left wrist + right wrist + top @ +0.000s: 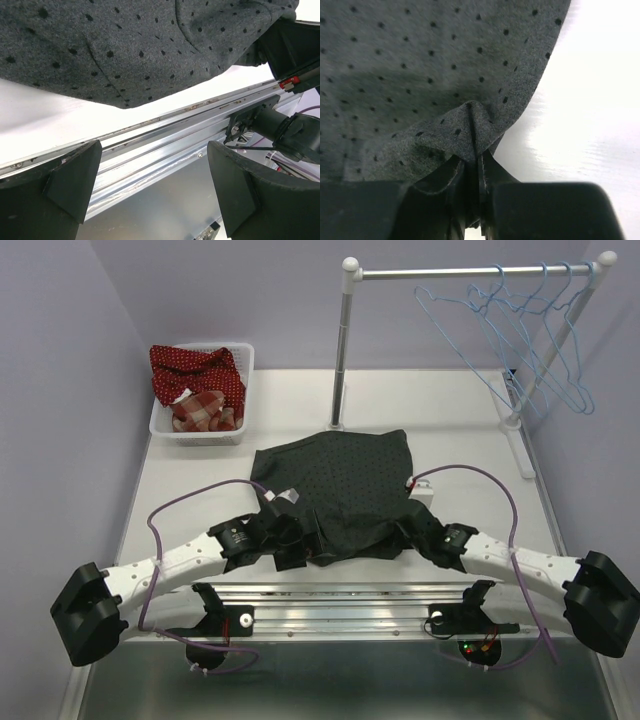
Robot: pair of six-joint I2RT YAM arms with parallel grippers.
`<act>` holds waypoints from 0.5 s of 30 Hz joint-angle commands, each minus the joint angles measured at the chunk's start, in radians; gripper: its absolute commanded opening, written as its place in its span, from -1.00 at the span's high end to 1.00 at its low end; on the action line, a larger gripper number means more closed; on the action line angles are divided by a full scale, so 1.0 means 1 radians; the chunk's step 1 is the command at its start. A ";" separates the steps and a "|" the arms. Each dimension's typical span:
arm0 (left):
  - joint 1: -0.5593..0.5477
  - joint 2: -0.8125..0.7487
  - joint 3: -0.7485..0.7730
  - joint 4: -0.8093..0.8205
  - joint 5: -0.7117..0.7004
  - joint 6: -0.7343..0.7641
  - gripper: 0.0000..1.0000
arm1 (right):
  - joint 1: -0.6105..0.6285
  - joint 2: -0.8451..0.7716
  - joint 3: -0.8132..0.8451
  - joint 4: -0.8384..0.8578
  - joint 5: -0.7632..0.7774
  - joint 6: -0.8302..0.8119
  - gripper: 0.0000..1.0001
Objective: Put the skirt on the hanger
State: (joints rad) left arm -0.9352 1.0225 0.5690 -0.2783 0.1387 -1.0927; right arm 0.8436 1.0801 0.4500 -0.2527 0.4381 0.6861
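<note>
**A:** Entry, left to right. What's on the far left?

**B:** White basket (163, 426) holding the red dotted garment (195, 367) and the plaid cloth (200, 410). Neither belongs to the task.

**A:** Left gripper (154, 150)?

**B:** Jaws spread wide, nothing between them. In its wrist view the skirt's hem lies beyond the fingertips, not inside the gap. It sits by the near left corner of the cloth.

**A:** And the skirt (345, 490) itself?

**B:** On the table (180, 480), middle of the top view. Mostly flat, with the near edge rumpled where the two arms meet it.

**A:** Right gripper (472, 167)?

**B:** Pressed together on a small fold of the skirt's near right edge. The pinched ridge of fabric shows clearly between the fingers.

**A:** Far right?

**B:** Light-blue hangers (530, 345) hang on the rail (470, 273), well apart from the skirt. None is taken down.

**A:** Progress, then?

**B:** Early, in my judgement. One corner is gripped. The left side's grasp, the lift, the fetching of a hanger and the threading are all left to do.
</note>
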 commanded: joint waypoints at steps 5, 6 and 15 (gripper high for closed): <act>-0.022 -0.021 0.052 -0.016 -0.045 0.066 -0.97 | -0.006 0.020 0.369 -0.239 0.002 -0.033 0.99; -0.030 -0.013 0.087 -0.025 -0.063 0.085 -0.97 | -0.006 0.038 0.489 -0.303 0.004 -0.030 0.99; -0.096 0.040 0.294 -0.108 -0.375 0.102 -0.97 | -0.006 0.162 0.832 -0.565 -0.045 -0.062 0.99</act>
State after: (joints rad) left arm -1.0138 1.0431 0.7750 -0.3424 -0.0624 -1.0119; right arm 0.8436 1.2186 1.1900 -0.6971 0.4053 0.6533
